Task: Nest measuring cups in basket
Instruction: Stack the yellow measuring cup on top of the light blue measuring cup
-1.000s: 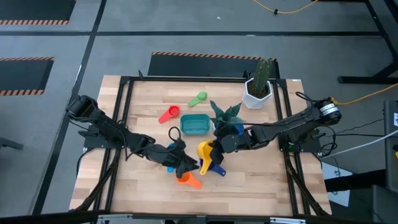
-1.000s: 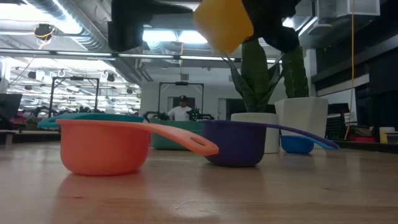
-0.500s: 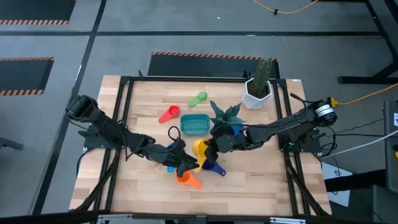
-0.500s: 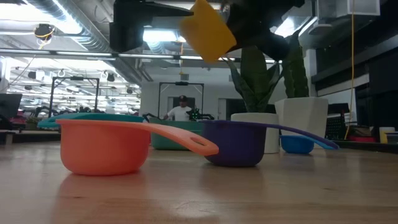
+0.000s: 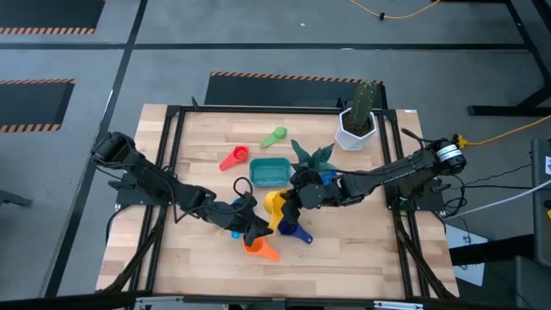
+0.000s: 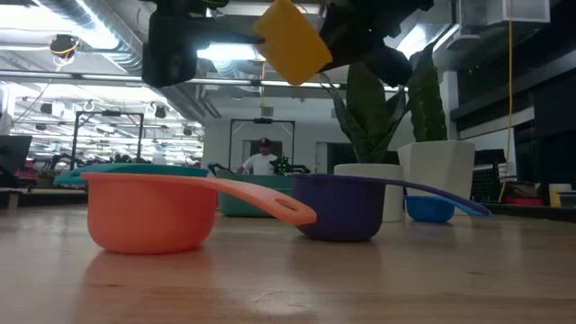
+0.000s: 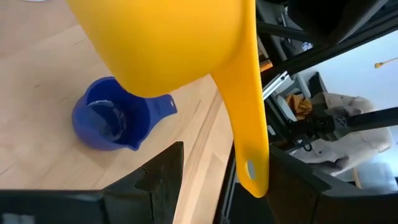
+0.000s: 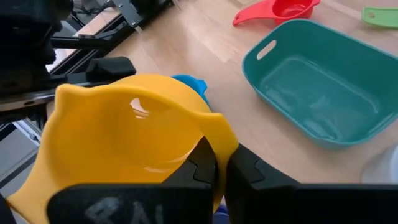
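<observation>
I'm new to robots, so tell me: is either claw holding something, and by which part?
The right claw pinches the yellow measuring cup by its rim, lifted off the table. The left claw stands open and holds nothing.

Overhead looks straight down, low sits level at tabletop; both wrist cameras closely share the yellow cup (image 8: 124,137).

A robotics lab or workshop: a wooden desk (image 5: 344,250) in a black metal frame (image 5: 172,129) on grey floor with hazard-striped tape (image 5: 34,82), exposed ceiling ducts (image 6: 108,36), and a person (image 6: 263,160) among equipment behind.
</observation>
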{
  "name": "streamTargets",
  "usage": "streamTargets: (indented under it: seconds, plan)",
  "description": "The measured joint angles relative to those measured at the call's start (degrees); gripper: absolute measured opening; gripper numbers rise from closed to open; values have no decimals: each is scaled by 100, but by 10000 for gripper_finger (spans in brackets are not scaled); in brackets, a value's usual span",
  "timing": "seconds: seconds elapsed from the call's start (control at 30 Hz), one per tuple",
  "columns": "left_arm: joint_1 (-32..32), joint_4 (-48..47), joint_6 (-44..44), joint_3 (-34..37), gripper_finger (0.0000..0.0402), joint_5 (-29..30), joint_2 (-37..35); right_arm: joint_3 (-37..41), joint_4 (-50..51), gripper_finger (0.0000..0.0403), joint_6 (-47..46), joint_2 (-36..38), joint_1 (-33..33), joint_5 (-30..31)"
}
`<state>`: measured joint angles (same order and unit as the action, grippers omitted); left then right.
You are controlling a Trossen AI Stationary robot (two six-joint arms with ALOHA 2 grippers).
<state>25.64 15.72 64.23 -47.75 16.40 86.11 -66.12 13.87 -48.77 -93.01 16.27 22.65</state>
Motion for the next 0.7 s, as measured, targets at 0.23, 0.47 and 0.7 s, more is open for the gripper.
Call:
streamTargets:
  seconds: [0.23, 0.47, 0.7]
  plan:
    - [0, -3, -26, 0, 170, -4, 0, 2, -7, 16, 0, 0, 0, 0]
    - [1, 0, -28, -4, 117, -7, 0, 2, -10, 17, -4, 0, 0, 2]
    - [5, 5, -41, -7, 45, -11, 0, 4, -11, 18, -8, 0, 0, 2]
